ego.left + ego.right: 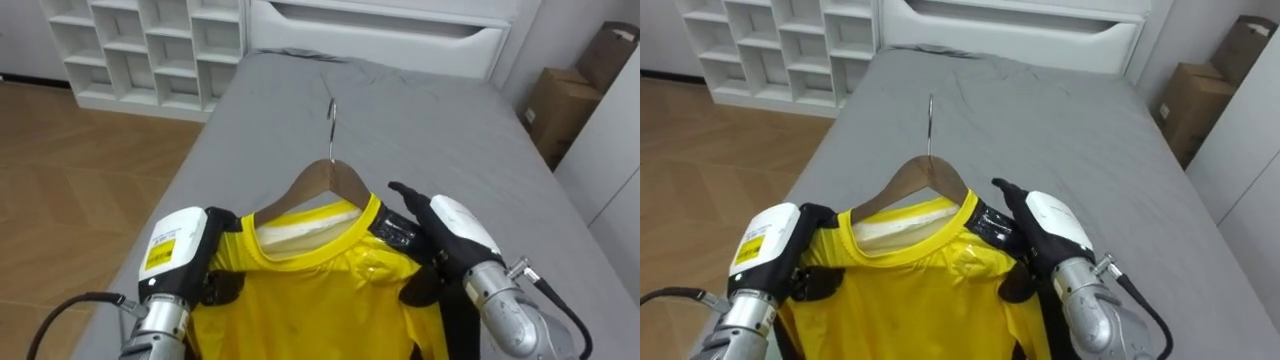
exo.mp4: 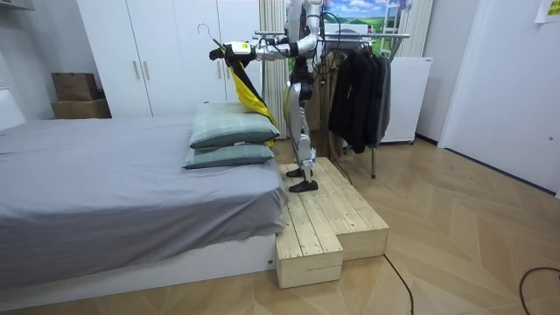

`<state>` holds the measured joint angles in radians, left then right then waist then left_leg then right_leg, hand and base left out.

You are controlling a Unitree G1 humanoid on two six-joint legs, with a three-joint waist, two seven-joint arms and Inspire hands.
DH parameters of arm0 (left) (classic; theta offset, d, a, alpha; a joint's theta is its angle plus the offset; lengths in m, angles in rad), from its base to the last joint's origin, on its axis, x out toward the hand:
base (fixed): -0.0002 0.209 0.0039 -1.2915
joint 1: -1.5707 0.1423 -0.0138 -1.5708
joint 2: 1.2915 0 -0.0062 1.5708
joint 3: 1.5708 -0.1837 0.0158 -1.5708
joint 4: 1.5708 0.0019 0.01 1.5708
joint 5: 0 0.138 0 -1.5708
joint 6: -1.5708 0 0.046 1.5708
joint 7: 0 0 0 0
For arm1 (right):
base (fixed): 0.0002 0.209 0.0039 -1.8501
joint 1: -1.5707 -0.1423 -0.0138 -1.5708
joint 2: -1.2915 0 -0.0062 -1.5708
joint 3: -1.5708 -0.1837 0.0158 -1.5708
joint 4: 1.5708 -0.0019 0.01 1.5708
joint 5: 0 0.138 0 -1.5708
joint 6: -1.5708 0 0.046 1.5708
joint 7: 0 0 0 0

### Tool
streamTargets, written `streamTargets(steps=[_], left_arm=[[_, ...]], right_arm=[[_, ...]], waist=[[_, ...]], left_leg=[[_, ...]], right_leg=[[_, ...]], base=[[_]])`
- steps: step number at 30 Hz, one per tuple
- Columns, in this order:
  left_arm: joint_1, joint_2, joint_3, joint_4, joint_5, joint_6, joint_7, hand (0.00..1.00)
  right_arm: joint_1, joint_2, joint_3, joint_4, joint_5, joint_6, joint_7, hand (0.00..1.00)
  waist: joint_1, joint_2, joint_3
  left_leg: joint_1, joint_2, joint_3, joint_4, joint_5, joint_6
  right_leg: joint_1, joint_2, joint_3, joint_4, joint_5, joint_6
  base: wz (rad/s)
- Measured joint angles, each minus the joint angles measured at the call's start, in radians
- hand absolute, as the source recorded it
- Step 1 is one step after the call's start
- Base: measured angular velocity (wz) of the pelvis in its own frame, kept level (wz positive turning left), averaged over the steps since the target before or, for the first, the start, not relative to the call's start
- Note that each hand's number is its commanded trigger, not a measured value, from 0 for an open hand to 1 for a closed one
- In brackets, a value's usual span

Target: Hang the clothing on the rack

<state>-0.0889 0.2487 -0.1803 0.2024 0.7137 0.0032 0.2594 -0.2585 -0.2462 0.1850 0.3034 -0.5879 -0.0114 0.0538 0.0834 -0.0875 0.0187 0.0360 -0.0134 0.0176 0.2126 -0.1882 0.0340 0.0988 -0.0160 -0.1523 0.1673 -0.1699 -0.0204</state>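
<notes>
Shirt point(image 1: 320, 300) on hanger point(image 1: 315, 178), above bed point(image 1: 420, 120). Shelf unit point(image 1: 150, 50) left of bed's far end, box point(image 1: 555, 110) right. Clothes rack point(image 2: 394, 36) behind robot.

We look down on a bed point(image 1: 400, 110) under a grey sheet, its white headboard point(image 1: 380, 30) at the far end. White shelves point(image 1: 150, 45) stand to its left on a wood floor point(image 1: 70, 170), and a box point(image 1: 560, 100) to its right. From the room we see two stacked pillows point(image 2: 232, 136), white wardrobes point(image 2: 157, 52) and a wooden platform point(image 2: 328, 219) against the bed.
</notes>
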Motion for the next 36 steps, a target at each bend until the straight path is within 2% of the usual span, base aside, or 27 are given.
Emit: streamTargets(steps=[3,6,7,8,9,10,11,12,13,14,20,30,36], left_arm=[[0.0,-0.001,-0.004,0.0,0.0,0.003,0.0,1.0],[0.0,-0.001,-0.024,0.0,0.02,0.023,0.0,1.0],[0.0,-0.001,-0.028,0.0,0.035,0.026,0.0,1.0],[0.0,-0.002,-0.03,-0.001,0.044,0.027,-0.001,1.0],[0.0,-0.002,-0.034,-0.01,0.066,0.035,-0.005,1.0],[0.0,0.0,-0.041,-0.028,0.085,0.043,-0.009,1.0],[0.0,0.0,-0.043,-0.035,0.093,0.044,-0.01,1.0],[0.001,-0.001,-0.048,-0.047,0.111,0.051,-0.012,1.0],[0.001,-0.001,-0.051,-0.055,0.118,0.057,-0.015,1.0],[0.0,-0.002,-0.057,-0.066,0.133,0.064,-0.015,1.0],[0.001,-0.002,-0.071,-0.072,0.147,0.079,-0.015,1.0],[0.001,-0.002,-0.064,-0.071,0.148,0.08,-0.052,1.0],[0.001,-0.006,-0.063,-0.071,0.147,0.084,-0.077,1.0]], right_arm=[[-0.004,0.0,0.008,0.024,0.003,-0.001,-0.023,0.0],[-0.025,0.0,0.029,0.098,0.007,0.0,-0.044,0.0],[-0.025,0.0,0.031,0.117,0.006,0.0,-0.045,0.05],[-0.025,0.0,0.031,0.128,0.004,0.0,-0.045,0.2],[-0.025,0.0,0.031,0.149,-0.005,0.002,-0.045,0.5],[-0.025,0.0,0.031,0.162,-0.007,0.006,-0.045,0.52],[-0.025,0.0,0.031,0.166,-0.007,0.011,-0.045,0.65],[-0.025,-0.001,0.03,0.171,-0.005,0.014,-0.045,0.82],[-0.025,-0.002,0.03,0.174,-0.004,0.014,-0.045,0.93],[-0.025,-0.004,0.03,0.179,0.006,0.014,-0.046,1.0],[-0.025,-0.006,0.03,0.213,0.025,0.015,-0.054,1.0],[-0.026,-0.007,0.029,0.233,-0.007,0.017,-0.048,1.0],[-0.026,-0.006,0.03,0.233,-0.006,0.034,-0.039,1.0]], waist=[[0.001,0.0,0.0],[-0.002,0.001,-0.0003],[-0.006,0.001,-0.0005],[-0.005,0.002,-0.0008],[-0.003,0.003,-0.0012],[-0.003,0.004,-0.0013],[-0.003,0.005,-0.0017],[-0.004,0.008,-0.0033],[-0.004,0.009,-0.004],[-0.007,0.011,-0.005],[-0.021,0.023,-0.0122],[-0.024,0.023,-0.0113],[-0.023,0.023,-0.0107]], left_leg=[[-0.002,0.0,-0.004,0.003,0.0,0.0],[-0.008,-0.001,-0.015,0.012,0.0,0.0],[-0.01,-0.002,-0.021,0.011,0.0,0.0],[-0.01,-0.002,-0.022,0.012,0.0,0.0],[-0.011,-0.002,-0.025,0.012,0.0,0.0],[-0.013,-0.002,-0.025,0.012,0.0,0.0],[-0.013,-0.002,-0.025,0.012,0.0,0.0],[-0.013,-0.002,-0.025,0.012,0.0,0.0],[-0.013,-0.002,-0.025,0.012,0.0,0.0],[-0.013,-0.002,-0.025,0.012,0.0,0.0],[-0.006,-0.002,-0.022,0.01,0.0,0.0],[0.003,-0.001,-0.015,0.006,0.0,0.0],[0.007,0.0,-0.01,-0.003,0.0,0.0]], right_leg=[[0.001,0.0,-0.009,0.0,0.0,0.0],[0.004,-0.001,-0.018,0.0,0.0,0.0],[0.003,-0.001,-0.022,0.0,0.0,0.0],[0.004,-0.001,-0.024,0.0,0.0,0.0],[0.004,-0.001,-0.026,0.0,0.0,0.0],[0.003,-0.001,-0.028,0.0,0.0,0.0],[0.003,-0.001,-0.028,0.0,0.0,0.0],[0.003,-0.001,-0.028,0.0,0.0,0.0],[0.003,-0.001,-0.028,0.0,0.0,0.0],[0.004,-0.001,-0.028,0.0,0.0,0.0],[0.007,-0.001,-0.022,0.001,0.0,0.0],[0.011,-0.001,-0.012,0.0,0.0,0.0],[0.008,0.0,-0.009,0.0,0.0,0.0]], base=[[0.04],[0.1],[0.14],[0.11],[0.07],[0.06],[0.0],[0.0],[0.0],[0.0],[-0.01],[-0.02],[-0.02]])
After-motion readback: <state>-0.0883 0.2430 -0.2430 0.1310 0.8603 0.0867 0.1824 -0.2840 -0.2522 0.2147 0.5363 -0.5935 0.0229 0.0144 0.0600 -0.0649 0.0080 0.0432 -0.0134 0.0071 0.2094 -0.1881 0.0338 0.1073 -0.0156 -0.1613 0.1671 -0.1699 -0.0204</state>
